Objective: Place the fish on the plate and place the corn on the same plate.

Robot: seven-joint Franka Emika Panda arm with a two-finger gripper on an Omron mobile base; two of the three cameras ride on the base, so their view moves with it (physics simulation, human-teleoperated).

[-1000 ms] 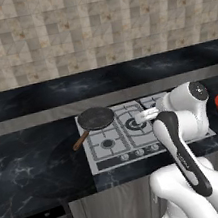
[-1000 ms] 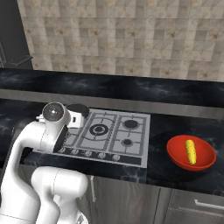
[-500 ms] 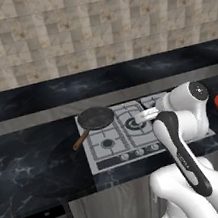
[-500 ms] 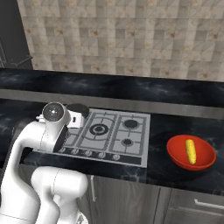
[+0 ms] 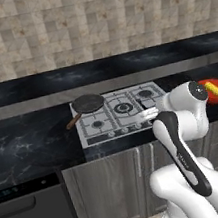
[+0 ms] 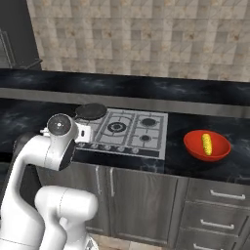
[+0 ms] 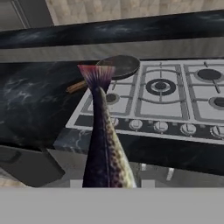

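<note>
Clearly the fingers are holding the fish — nearly closed around it, its reddish tail pointing away toward the frying pan on the stove. Against the earlier pictures, the whole robot has rolled back from the counter: the arm is keeping much the same pose, the grip tightening only slightly. The corn is lying in the red bowl on the worktop — so both placements are pending.

I see a glossy black marble-look counter, a brushed-metal stove, a matt black pan with a wooden handle, a speckled, scaly fish, a shiny red bowl, and rough beige stone wall tiles.
</note>
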